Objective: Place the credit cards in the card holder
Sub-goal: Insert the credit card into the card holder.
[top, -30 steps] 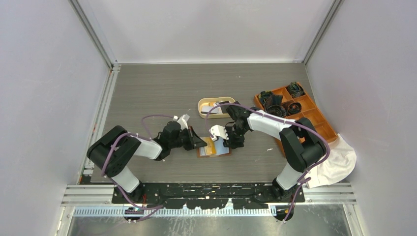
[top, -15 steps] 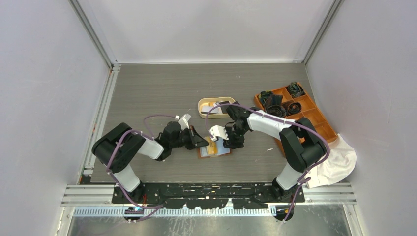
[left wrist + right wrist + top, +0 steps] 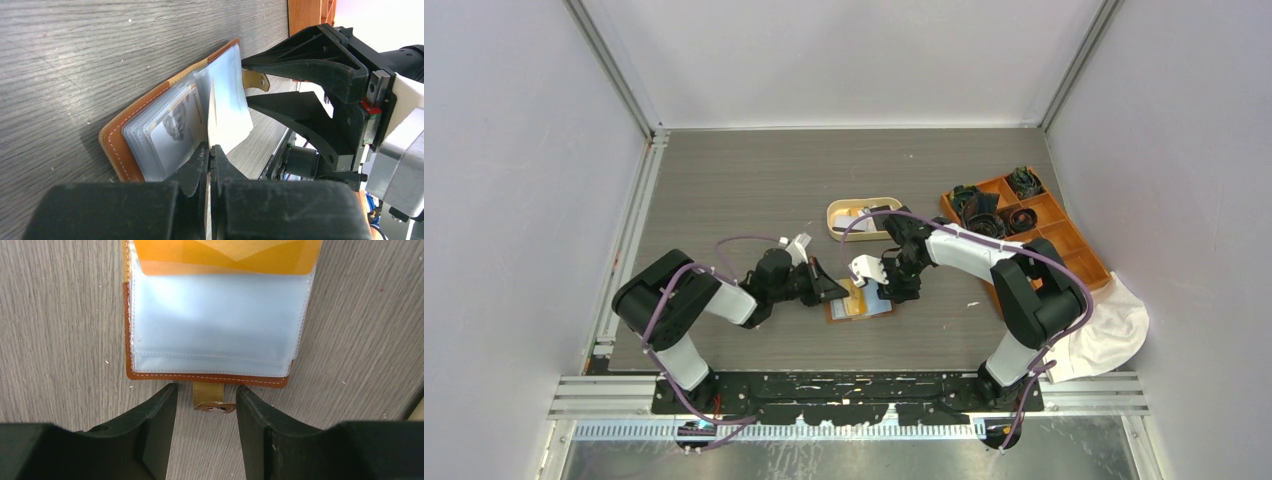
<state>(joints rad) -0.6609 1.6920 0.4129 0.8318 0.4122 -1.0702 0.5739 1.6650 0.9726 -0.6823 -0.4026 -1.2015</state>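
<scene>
The holder (image 3: 860,300) lies mid-table, its tab (image 3: 210,399) straddled by the half-open right gripper (image 3: 206,389) at its 3 o'clock. The card (image 3: 211,112), pinched by the left gripper (image 3: 210,150), should be slid squarely into, seemingly, an empty sleeve (image 3: 230,95).

**Top external:** a fixed camera high above and behind the arm bases (image 3: 844,395), which lie along the lower edge. It looks steeply down on the whole table (image 3: 724,190) from far off.

**Left wrist:** close and low, looking along the left gripper (image 3: 210,150) across the table. The right gripper (image 3: 248,82) fills the right of the frame.

**Right wrist:** very close, facing straight down between its own fingers (image 3: 155,415).

**Shared:** all three views show the card holder (image 3: 860,301), which sits at centre frame in the top view.
</scene>
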